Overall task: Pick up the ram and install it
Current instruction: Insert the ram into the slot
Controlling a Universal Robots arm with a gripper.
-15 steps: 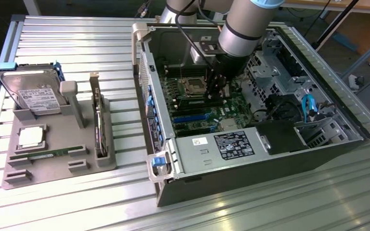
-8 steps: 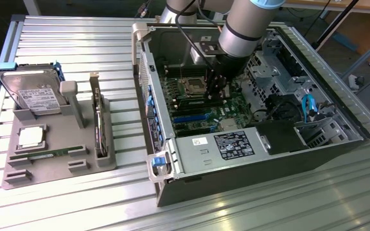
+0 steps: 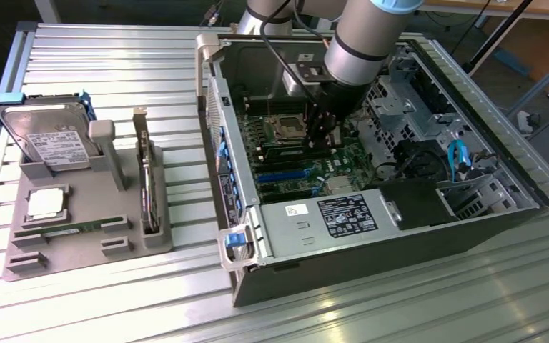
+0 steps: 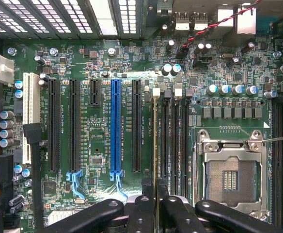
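On the ribbed metal tabletop (image 3: 103, 300) sits an open PC case (image 3: 370, 236) lying on its side, with the robot arm (image 3: 365, 43) reaching down into it over the green motherboard (image 3: 299, 153). Off to the exterior view's left there's a grey holder tray (image 3: 74, 250) with a hard drive (image 3: 51, 139) standing in it, a square silver processor chip (image 3: 48, 204) and a spare green memory stick (image 3: 69, 227) standing on its edge. From the wrist cam, the black fingers (image 4: 140, 216) are clamped tight on the ram (image 4: 155, 155), which shows edge-on as a thin strip running along the memory slots (image 4: 175, 141), between the blue expansion slot (image 4: 115, 128) and the empty CPU socket (image 4: 230, 177). Can't tell whether the stick is fully seated in its slot or just sitting above it.
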